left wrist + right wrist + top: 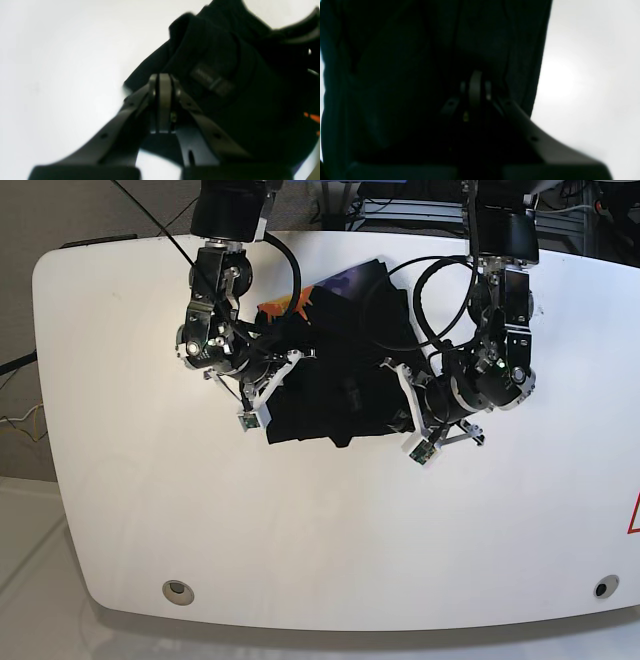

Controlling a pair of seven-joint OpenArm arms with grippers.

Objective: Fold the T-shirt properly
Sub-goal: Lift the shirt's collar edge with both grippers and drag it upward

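The right pincer (475, 86), closed, sits against the T-shirt (395, 75).

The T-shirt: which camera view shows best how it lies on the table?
The base view. There the whole T-shirt shows as a crumpled black heap on the white table, between both arms. The left wrist view shows only part of it, beside bare table; the right wrist view shows only dark cloth up close.

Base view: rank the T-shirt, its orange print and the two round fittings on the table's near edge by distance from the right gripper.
1. T-shirt: under the right gripper.
2. Orange print: just beyond, toward the far edge.
3. Silver fitting: near edge, view's left.
4. Dark fitting: near edge, view's right.
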